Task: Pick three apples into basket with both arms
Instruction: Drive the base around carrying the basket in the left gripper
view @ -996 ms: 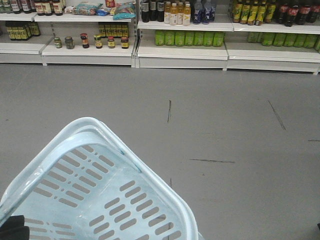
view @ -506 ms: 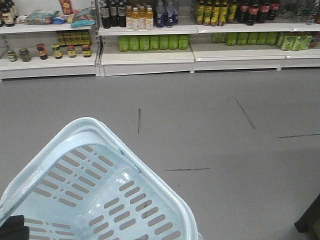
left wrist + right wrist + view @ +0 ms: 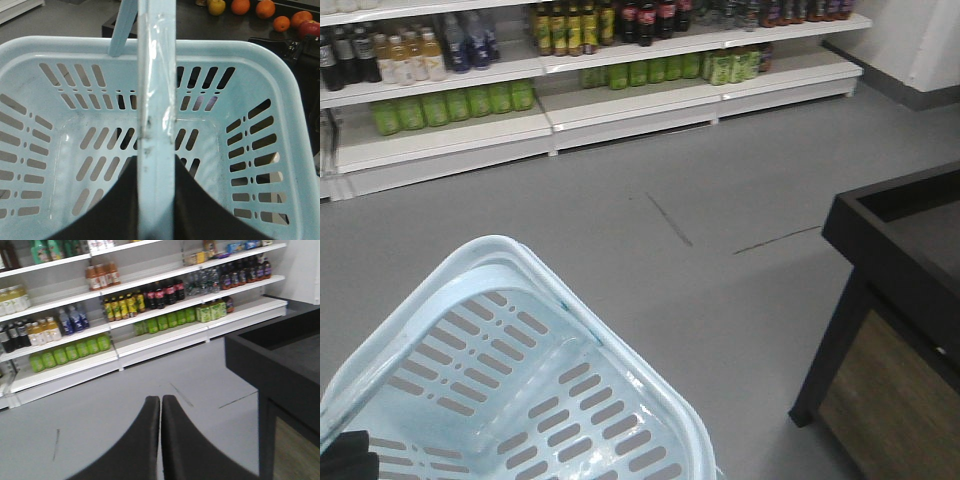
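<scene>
A grey shop floor [image 3: 720,200] marked with thin dark scuff lines [image 3: 670,218] is seen from the front camera. It is backed by long white shelves [image 3: 620,110] on which rows of green bottles [image 3: 450,105], dark bottles and amber bottles are stood. At the right of that view a black display table with a raised rim and a wood-grain side panel [image 3: 890,240] is placed, well apart from the shelves, with open floor between. In the left wrist view a dark surface [image 3: 225,25] is shown beyond the far rim of the basket. On it lie a yellow-green apple [image 3: 216,6], several oranges [image 3: 240,6] and, cut off at the right edge, a red round fruit [image 3: 311,27] whose kind cannot be told. A black machine part [image 3: 300,75] is seen just beside the basket's right wall. The pale blue-white plastic shopping basket [image 3: 485,255] [image 3: 250,55], rectangular with slotted sides and bottom, fills the lower left of the front view. Its hoop handle [image 3: 156,75] is raised across the middle and is clamped by the left gripper [image 3: 155,165], one black finger [image 3: 120,210] lying on each side. Inside the basket only its own bare slotted bottom is shown. The right gripper [image 3: 160,399] is held above open floor, facing the shelves, with its two black fingers [image 3: 140,440] pressed together and nothing gripped; the black table is seen to its right.
</scene>
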